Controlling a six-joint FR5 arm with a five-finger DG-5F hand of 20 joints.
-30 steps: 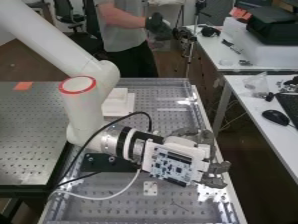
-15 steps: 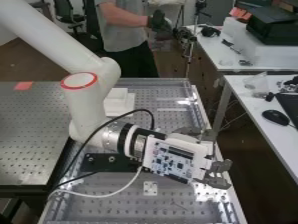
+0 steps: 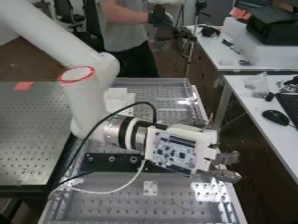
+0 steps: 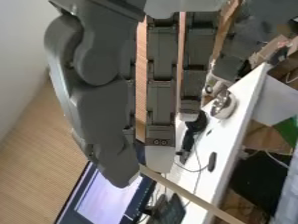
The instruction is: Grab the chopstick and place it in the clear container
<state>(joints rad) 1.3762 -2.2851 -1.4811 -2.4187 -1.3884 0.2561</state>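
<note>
Just shifted a little toward the high view's right, bringing the dark grey hand (image 3: 226, 176) out over the long edge of the perforated bench (image 3: 120, 202). Likely past the grasp, with placing and release left to do. In the wrist view, pinching the wooden chopstick (image 4: 193, 195) near one end, between thumb and fingertip. From the high view, learn instead of place: well out from the white blocks (image 3: 118, 102).
</note>
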